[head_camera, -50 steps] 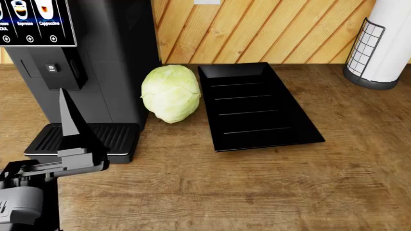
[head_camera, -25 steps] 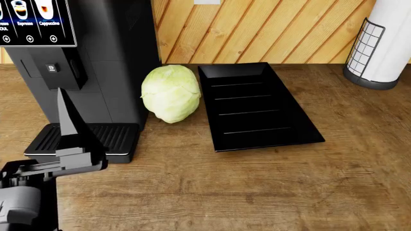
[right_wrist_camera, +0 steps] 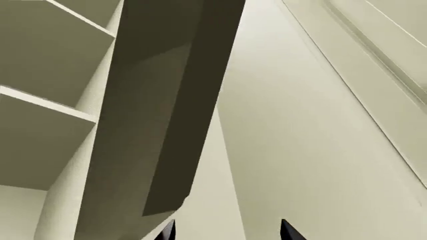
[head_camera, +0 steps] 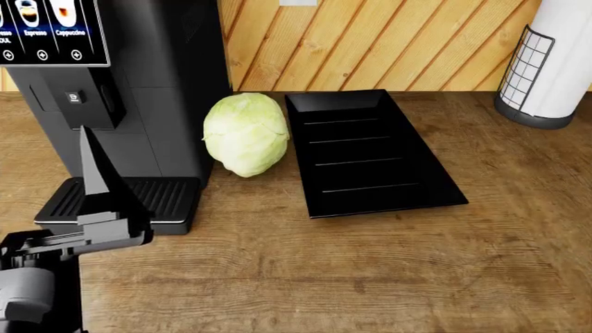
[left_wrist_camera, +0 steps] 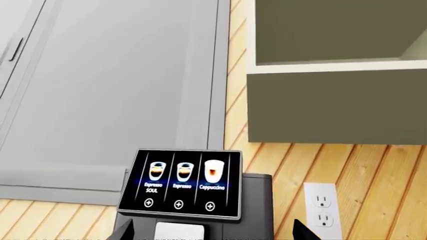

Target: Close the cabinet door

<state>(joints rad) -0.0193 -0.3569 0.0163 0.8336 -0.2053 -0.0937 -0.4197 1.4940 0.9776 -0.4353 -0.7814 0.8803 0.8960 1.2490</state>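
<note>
In the right wrist view the cabinet [right_wrist_camera: 47,80] stands open, its olive shelves bare. A dark edge [right_wrist_camera: 173,100] runs beside the shelves, and the pale cabinet door [right_wrist_camera: 307,130] with a recessed panel fills the rest of the view. My right gripper [right_wrist_camera: 227,231] is open, its two dark tips close in front of that pale face, holding nothing. My left gripper [left_wrist_camera: 212,232] is open too, pointing up at the coffee machine's screen [left_wrist_camera: 180,184]. Beyond it are the open cabinet box [left_wrist_camera: 333,100] and a shut grey door [left_wrist_camera: 120,90]. In the head view one left finger [head_camera: 100,180] stands upright.
On the wooden counter [head_camera: 370,277] stand a black coffee machine [head_camera: 138,83] with a drip tray [head_camera: 166,198], a cabbage [head_camera: 246,134], a black tray [head_camera: 365,152] and a paper towel holder [head_camera: 550,62]. A wall outlet [left_wrist_camera: 323,210] sits beside the machine.
The left gripper has drifted slightly left in the head view. Nothing else has moved.
</note>
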